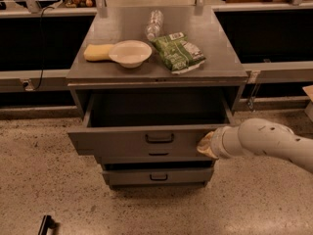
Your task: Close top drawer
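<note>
The top drawer (122,140) is a wide grey metal drawer with a small black bar handle (159,138) at the centre of its front. It stands partly open and its inside looks empty. Two shorter grey drawer fronts (157,176) sit below it. My gripper (206,145) comes in from the right on a white arm (266,141) and presses against the right part of the top drawer's front panel.
On the cabinet top (225,58) lie a yellow sponge (97,52), a white bowl (130,53), a clear plastic bottle (154,24) and a green snack bag (178,51). Dark counters flank the cabinet. A black object (46,224) lies on the speckled floor at lower left.
</note>
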Tool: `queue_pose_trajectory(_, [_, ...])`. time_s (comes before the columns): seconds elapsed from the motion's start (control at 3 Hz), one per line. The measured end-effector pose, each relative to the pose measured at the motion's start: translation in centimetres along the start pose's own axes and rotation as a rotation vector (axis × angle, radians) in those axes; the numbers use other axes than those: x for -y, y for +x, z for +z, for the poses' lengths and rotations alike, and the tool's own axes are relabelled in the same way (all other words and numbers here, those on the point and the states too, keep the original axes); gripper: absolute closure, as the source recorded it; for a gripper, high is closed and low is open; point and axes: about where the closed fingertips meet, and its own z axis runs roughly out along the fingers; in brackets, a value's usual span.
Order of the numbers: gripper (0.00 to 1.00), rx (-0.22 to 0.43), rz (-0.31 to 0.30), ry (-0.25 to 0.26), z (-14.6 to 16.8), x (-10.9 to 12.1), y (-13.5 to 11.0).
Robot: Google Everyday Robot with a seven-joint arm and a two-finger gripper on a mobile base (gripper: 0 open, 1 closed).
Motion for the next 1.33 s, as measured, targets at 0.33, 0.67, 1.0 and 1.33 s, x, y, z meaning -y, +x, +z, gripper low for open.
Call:
queue_pose_trajectory(0.33, [1.0,0.02,-0.032,0.038,1.4,4.5,0.0])
queue_pose_trajectory(0.67, [1.0,0.037,-0.06,0.069,3.1,8.5,-0.6])
queue_pose_trajectory(1.0, [1.0,0.056,-0.069,0.079,4.5,10.7,-1.1])
queue_pose_trajectory(1.33, [1.0,0.071,-0.063,0.075,5.0,11.0,-1.1])
